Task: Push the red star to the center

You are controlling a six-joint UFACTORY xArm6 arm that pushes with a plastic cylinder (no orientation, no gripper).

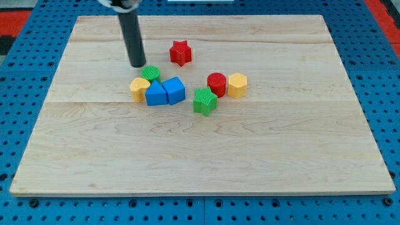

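Camera view: my tip (137, 64) rests on the tabletop (200, 156), just short of the green cylinder (150, 74) at its ten o'clock. The red star (180, 52) sits at the tip's two o'clock, apart. No pincer exists, so I cannot tell its state.

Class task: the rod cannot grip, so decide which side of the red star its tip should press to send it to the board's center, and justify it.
Press the red star's top face, pushing down-view. My tip sits left of it, beside the green block.
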